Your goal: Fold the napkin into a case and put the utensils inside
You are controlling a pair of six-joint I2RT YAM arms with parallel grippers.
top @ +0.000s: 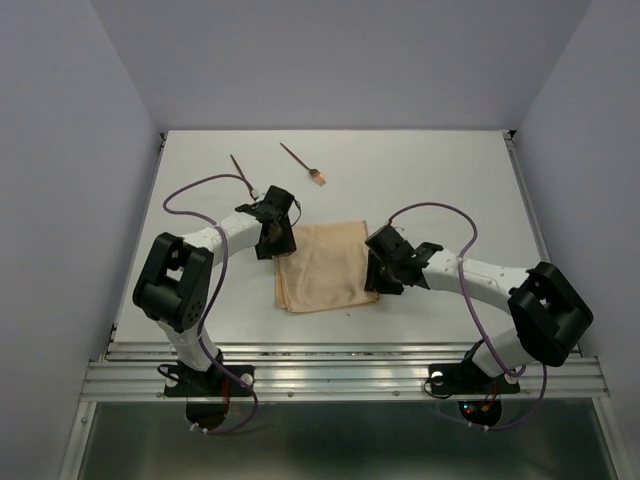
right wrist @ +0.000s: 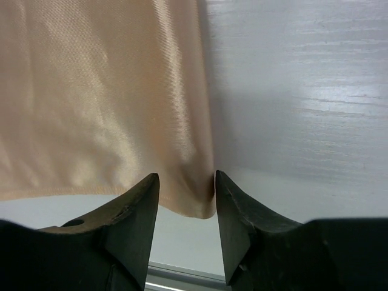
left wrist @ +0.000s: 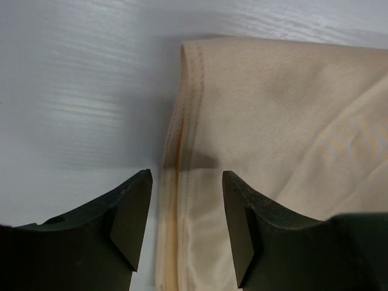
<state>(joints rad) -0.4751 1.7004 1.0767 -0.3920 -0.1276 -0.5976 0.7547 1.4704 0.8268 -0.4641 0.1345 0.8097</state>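
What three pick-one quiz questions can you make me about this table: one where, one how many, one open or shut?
1. Where are the utensils? A. on the napkin B. on the table beyond the napkin C. in a tool
2. How many utensils? A. one B. two C. four
3. How do the jaws of the left tool stand? A. apart B. shut tight C. clamped on a fork

Answers: 1 B, both lie on bare table at the far side. 2 B, a plain stick and a forked one. 3 A, a gap shows between them, with the napkin's edge in it.
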